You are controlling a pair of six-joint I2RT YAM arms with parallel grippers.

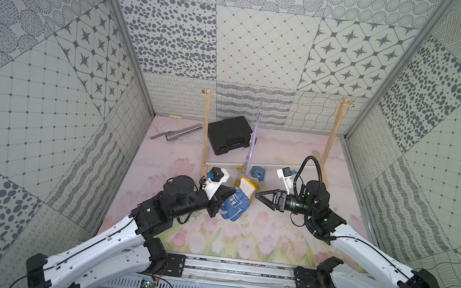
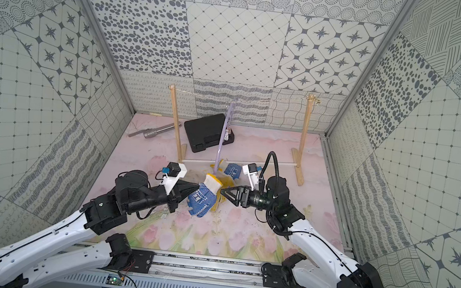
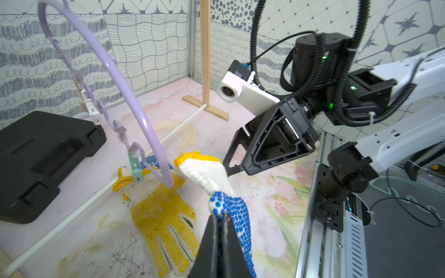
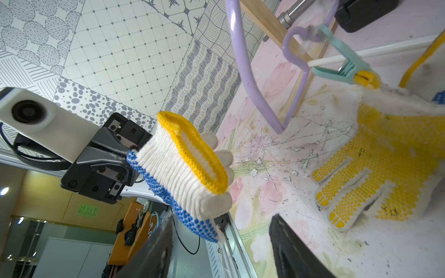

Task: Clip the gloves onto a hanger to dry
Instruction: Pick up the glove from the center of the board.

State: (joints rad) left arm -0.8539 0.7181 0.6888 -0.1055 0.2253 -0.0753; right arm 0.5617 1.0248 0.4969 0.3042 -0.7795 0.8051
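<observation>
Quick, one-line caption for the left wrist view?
Left pincer grips the blue-dotted glove, cuff raised toward the open right pincer; the yellow-dotted glove is pegged to the lilac hanger.

We see the blue-dotted glove (image 4: 178, 168) pinched at its dotted edge by the left pincer (image 4: 131, 156), its yellow-edged cuff turned towards us and gaping open. Our right pincer (image 4: 221, 216) faces that glove with jaws spread wide, its dark fingers (image 4: 296, 250) blurred on either side. Beyond the glove hangs the lilac hanger (image 4: 240, 67), its lower end close to the flowered bench (image 4: 301, 192). Further from the glove, a teal peg (image 4: 342, 69) on the hanger bites the cuff of the yellow-dotted glove (image 4: 375, 163), which lies on the bench, dotted face up
</observation>
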